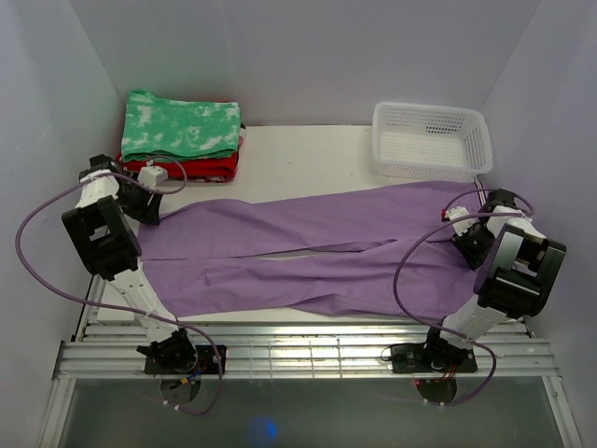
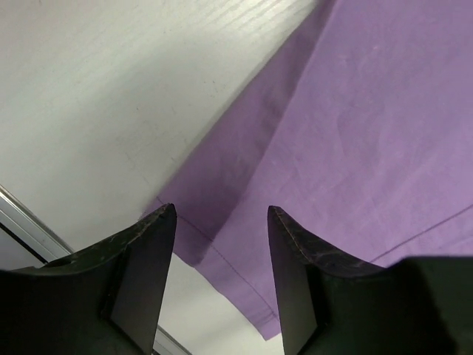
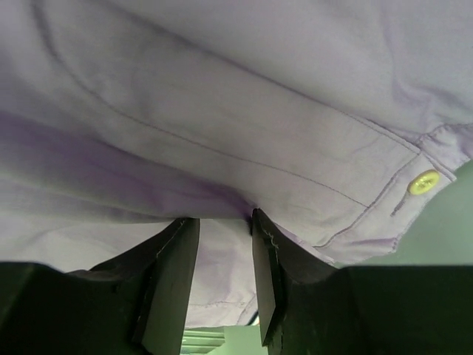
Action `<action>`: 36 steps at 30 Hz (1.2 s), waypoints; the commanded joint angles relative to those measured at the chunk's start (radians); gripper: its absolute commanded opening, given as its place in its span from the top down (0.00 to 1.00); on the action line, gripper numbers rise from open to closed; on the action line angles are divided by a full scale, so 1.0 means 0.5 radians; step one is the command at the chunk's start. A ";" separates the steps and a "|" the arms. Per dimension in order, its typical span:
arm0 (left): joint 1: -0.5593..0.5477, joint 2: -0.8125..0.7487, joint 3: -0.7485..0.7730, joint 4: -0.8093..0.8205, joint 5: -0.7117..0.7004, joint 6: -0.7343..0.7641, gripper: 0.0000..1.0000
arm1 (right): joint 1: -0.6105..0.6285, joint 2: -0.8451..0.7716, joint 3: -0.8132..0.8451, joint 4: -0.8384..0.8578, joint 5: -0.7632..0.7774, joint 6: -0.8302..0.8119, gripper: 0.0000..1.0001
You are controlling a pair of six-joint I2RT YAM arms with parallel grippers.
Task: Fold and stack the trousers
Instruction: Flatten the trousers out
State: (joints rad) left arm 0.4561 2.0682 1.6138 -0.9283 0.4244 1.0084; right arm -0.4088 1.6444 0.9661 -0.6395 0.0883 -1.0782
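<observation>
The lavender trousers (image 1: 308,247) lie spread flat across the table, legs to the left and waist to the right. My left gripper (image 1: 152,211) is open and hovers just over the hem of the far leg; in the left wrist view (image 2: 222,211) the cuff (image 2: 244,288) lies between and below the jaws. My right gripper (image 1: 459,231) is at the waist end. In the right wrist view (image 3: 225,220) its jaws stand partly apart, pushed into the waist fabric (image 3: 222,140), with cloth between the fingers and a fold at their tips. A pale button (image 3: 423,181) shows on the waistband.
A folded green-and-white garment (image 1: 182,126) sits on a folded red one (image 1: 201,169) at the back left. A white mesh basket (image 1: 429,108) stands at the back right. White tabletop (image 1: 298,159) shows between them. A metal rail (image 1: 308,355) runs along the front edge.
</observation>
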 commanded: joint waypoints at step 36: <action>0.060 -0.454 0.087 -0.548 0.249 -0.171 0.21 | 0.146 -0.254 -0.052 -0.276 -0.287 0.098 0.65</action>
State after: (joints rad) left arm 0.4660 2.0094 1.7897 -1.0348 0.4564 0.7540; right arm -0.3389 1.5799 0.9195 -0.7132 -0.0063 -1.0279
